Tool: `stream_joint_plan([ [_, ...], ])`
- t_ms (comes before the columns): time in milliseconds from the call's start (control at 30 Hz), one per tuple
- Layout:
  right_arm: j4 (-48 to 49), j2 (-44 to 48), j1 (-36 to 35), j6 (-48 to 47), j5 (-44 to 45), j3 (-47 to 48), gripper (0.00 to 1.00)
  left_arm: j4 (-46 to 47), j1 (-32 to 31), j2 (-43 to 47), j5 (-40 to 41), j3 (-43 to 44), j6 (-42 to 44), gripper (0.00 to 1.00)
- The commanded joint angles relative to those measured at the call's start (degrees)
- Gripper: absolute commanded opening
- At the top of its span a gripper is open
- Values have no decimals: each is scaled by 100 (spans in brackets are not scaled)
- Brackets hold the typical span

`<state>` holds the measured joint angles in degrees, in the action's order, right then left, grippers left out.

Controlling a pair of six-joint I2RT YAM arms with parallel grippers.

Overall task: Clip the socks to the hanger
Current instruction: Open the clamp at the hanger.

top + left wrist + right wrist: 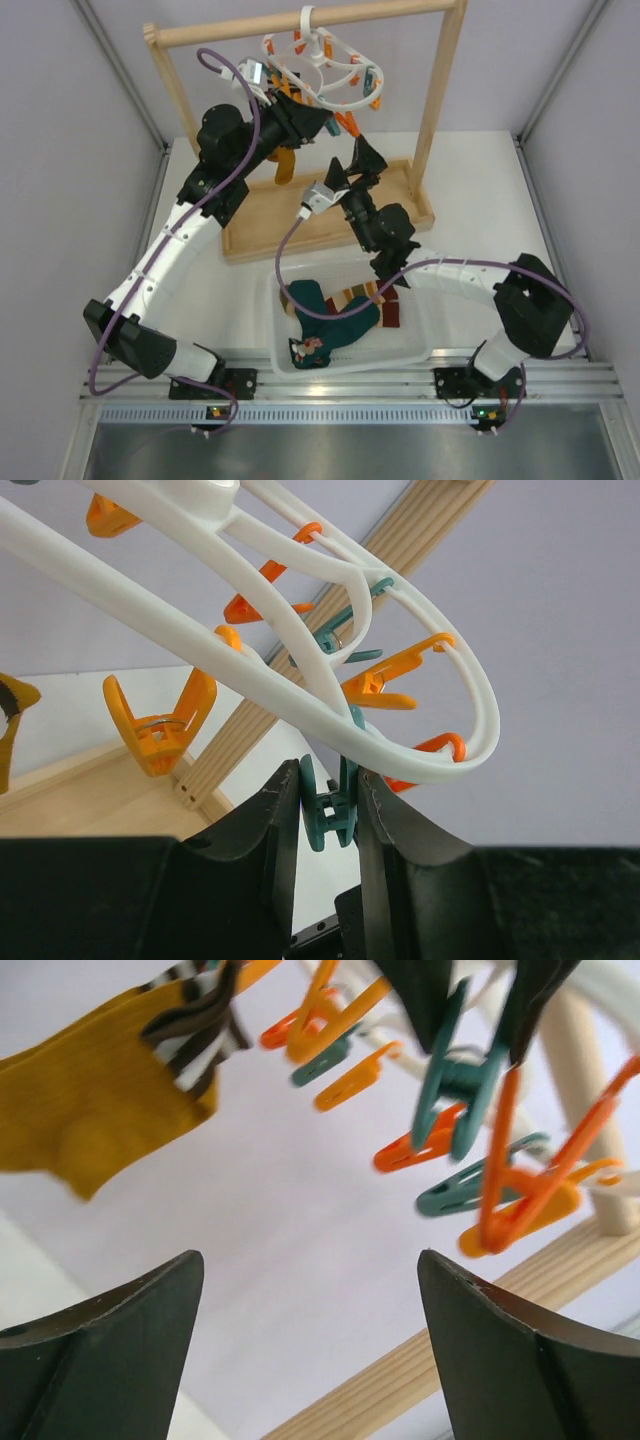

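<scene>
The white oval hanger (330, 65) hangs by its hook from the wooden rail, with orange and teal clips dangling. My left gripper (322, 122) is shut on a teal clip (330, 805) under the hanger's ring (300, 695). That clip also shows in the right wrist view (460, 1075), pinched by black fingers. My right gripper (362, 158) is open and empty just below the clips (310, 1260). A mustard sock with a striped cuff (90, 1100) hangs from a clip (286, 165). A dark teal sock (335, 318) and a striped sock (378, 294) lie in the bin.
A clear plastic bin (275, 330) sits at the table's near edge between the arm bases. The wooden rail frame (445, 90) stands on a wooden base (290, 225) behind it. Grey walls close in on both sides.
</scene>
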<state>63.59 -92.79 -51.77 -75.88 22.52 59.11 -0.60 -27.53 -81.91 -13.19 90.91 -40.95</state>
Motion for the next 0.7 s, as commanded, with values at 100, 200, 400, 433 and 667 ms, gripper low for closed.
stream_joint_plan([
  [100,-3610,1666,78,2135,-703,-445,91,648,222,175,168,-56,105,0],
  [200,-5498,2229,368,3592,-1994,-191,92,737,283,202,-26,-188,26,0],
  [400,-6649,2521,1071,5797,-3919,293,77,947,309,202,-253,-328,-150,0],
  [433,-6632,2494,1151,6073,-4157,407,74,1165,353,219,-332,-390,-237,0],
  [667,-6061,2161,1406,7437,-5267,1119,61,1765,635,175,-966,-671,-906,0],
])
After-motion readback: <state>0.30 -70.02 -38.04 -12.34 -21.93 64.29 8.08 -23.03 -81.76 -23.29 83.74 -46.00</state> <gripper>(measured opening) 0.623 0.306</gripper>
